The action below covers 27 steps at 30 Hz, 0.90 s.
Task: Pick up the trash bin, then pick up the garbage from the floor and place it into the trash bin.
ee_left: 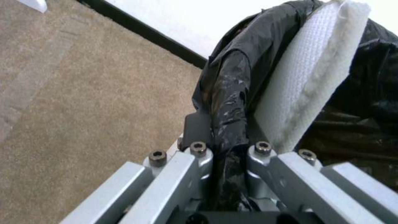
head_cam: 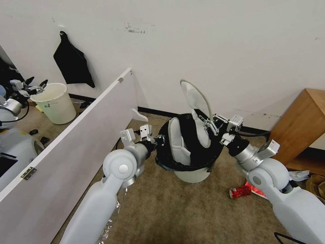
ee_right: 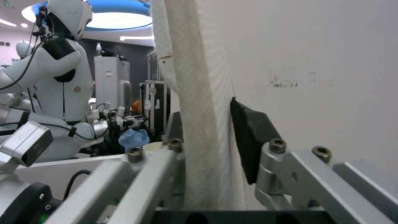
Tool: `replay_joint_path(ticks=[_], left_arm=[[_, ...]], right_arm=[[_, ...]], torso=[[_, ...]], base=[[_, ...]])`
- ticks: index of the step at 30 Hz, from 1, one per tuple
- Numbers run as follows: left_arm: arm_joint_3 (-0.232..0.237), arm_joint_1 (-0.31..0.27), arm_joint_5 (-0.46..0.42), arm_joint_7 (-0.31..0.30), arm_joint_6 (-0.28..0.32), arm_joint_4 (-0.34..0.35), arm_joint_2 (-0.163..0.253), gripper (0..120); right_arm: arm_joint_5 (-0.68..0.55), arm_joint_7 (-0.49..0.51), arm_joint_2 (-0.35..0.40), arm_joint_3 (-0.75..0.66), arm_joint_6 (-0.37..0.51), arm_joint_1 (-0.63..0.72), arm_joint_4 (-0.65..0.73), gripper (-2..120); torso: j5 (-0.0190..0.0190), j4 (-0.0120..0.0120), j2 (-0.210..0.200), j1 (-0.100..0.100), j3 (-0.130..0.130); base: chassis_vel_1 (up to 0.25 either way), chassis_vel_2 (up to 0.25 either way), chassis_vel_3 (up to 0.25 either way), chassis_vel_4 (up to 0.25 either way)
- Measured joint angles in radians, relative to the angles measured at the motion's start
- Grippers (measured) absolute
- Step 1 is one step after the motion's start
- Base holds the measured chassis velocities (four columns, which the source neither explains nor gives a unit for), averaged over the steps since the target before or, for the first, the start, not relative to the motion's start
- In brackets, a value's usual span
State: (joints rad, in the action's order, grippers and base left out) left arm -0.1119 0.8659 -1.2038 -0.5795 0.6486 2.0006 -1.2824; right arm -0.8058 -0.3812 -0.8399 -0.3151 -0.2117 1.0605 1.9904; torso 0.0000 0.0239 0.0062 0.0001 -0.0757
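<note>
Showing the bin (head_cam: pixel 189 154) at frame centre, its bagged rim clamped by the left gripper (head_cam: pixel 156 138); the right gripper (head_cam: pixel 210 126), fingers closed on a slipper (head_cam: pixel 195 96), hung over it. The slipper looked light and floppy, best pinched mid-sole.

Head high; wrists close on bin (head_cam: pixel 189 149).
</note>
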Motion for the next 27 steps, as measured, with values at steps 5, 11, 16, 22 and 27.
replay_joint_path(ticks=[5, 11, 16, 22, 27], left_arm=[[-0.001, 0.0, 0.001, 0.004, 0.0, 0.0, -0.001, 4], [-0.002, 0.001, 0.001, 0.007, -0.001, -0.001, 0.001, 4], [-0.008, 0.0, 0.002, 0.012, -0.001, -0.002, 0.003, 4], [-0.015, 0.0, 0.001, 0.018, -0.001, -0.002, 0.009, 4], [-0.018, 0.001, 0.001, 0.021, -0.002, -0.002, 0.009, 4]], right_arm=[[0.004, -0.002, -0.004, -0.001, 0.0, 0.001, -0.004, 41], [0.008, -0.004, -0.01, -0.003, 0.0, 0.002, -0.01, 61], [0.009, -0.004, -0.013, -0.001, 0.0, -0.003, -0.016, 82], [0.009, -0.003, -0.019, 0.005, 0.001, -0.007, -0.018, 99], [0.009, -0.003, -0.021, 0.009, 0.003, -0.01, -0.021, 100]], torso=[[0.0, 0.0, 0.0, 0.0, 0.0], [0.0, 0.0, 0.0, 0.0, 0.0], [0.0, 0.0, 0.0, 0.0, 0.0], [0.0, 0.0, 0.0, 0.0, 0.0], [0.0, 0.0, 0.0, 0.0, 0.0]], base=[[0.0, 0.0, 0.0, 0.0], [0.0, 0.0, 0.0, 0.0], [0.0, 0.0, 0.0, 0.0], [0.0, 0.0, 0.0, 0.0], [0.0, 0.0, 0.0, 0.0]])
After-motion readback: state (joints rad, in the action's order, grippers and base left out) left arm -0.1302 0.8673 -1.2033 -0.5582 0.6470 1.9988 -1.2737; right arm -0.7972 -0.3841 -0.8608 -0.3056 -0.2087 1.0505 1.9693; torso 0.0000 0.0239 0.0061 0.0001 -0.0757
